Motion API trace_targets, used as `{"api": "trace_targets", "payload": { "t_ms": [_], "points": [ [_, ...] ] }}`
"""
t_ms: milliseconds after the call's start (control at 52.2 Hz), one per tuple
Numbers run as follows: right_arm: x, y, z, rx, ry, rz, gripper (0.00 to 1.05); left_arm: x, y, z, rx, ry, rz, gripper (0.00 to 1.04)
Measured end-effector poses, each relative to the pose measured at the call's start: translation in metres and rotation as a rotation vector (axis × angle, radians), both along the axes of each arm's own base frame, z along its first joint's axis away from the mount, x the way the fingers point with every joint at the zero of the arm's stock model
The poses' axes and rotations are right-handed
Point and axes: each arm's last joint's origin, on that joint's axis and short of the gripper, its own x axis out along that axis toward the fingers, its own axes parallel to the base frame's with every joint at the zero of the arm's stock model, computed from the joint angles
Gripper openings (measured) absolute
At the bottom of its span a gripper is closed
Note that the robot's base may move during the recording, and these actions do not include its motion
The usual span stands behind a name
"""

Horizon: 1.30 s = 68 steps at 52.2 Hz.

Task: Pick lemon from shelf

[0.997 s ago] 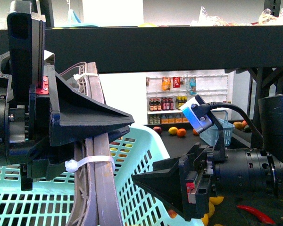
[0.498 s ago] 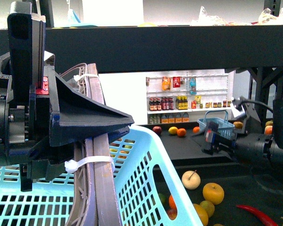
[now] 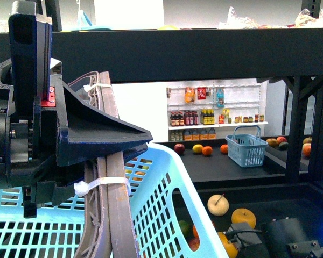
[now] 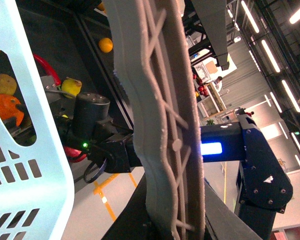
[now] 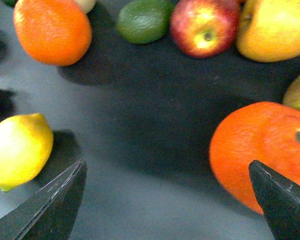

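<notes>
My right tool [image 5: 167,200], right wrist view: spread wide above the shelf [image 5: 150,145] deck; lemon [image 5: 17,150] lies there just outside one fingertip [image 5: 60,200]. My left tool [image 3: 113,142], front view: clamped on basket handle [image 3: 105,161].

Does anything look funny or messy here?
Mostly tidy. One oddity: the grey plastic basket handle has white zip ties cinched around it, like a makeshift fix. Fruit such as the yellow lemon and the big orange lies loose on the black shelf deck, but nothing looks spilled or damaged.
</notes>
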Motion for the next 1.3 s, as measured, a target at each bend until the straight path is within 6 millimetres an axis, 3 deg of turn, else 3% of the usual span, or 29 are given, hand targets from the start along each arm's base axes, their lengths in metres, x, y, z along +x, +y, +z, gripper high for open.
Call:
{"api": "trace_targets", "payload": {
  "t_ms": [287, 575, 824, 1303],
  "points": [
    [-0.028, 0.059, -0.043, 0.040, 0.041, 0.152, 0.97, 0.000, 0.000, 0.000, 0.000, 0.000, -0.002, 0.10],
    [-0.038, 0.097, -0.071, 0.087, 0.077, 0.185, 0.97, 0.000, 0.000, 0.000, 0.000, 0.000, -0.003, 0.10],
    [-0.038, 0.130, -0.072, 0.089, 0.071, 0.278, 0.97, 0.000, 0.000, 0.000, 0.000, 0.001, 0.002, 0.10],
    [-0.014, 0.163, -0.078, -0.039, -0.075, 0.337, 0.97, 0.001, 0.002, 0.000, 0.015, -0.028, 0.021, 0.10]
  ]
}}
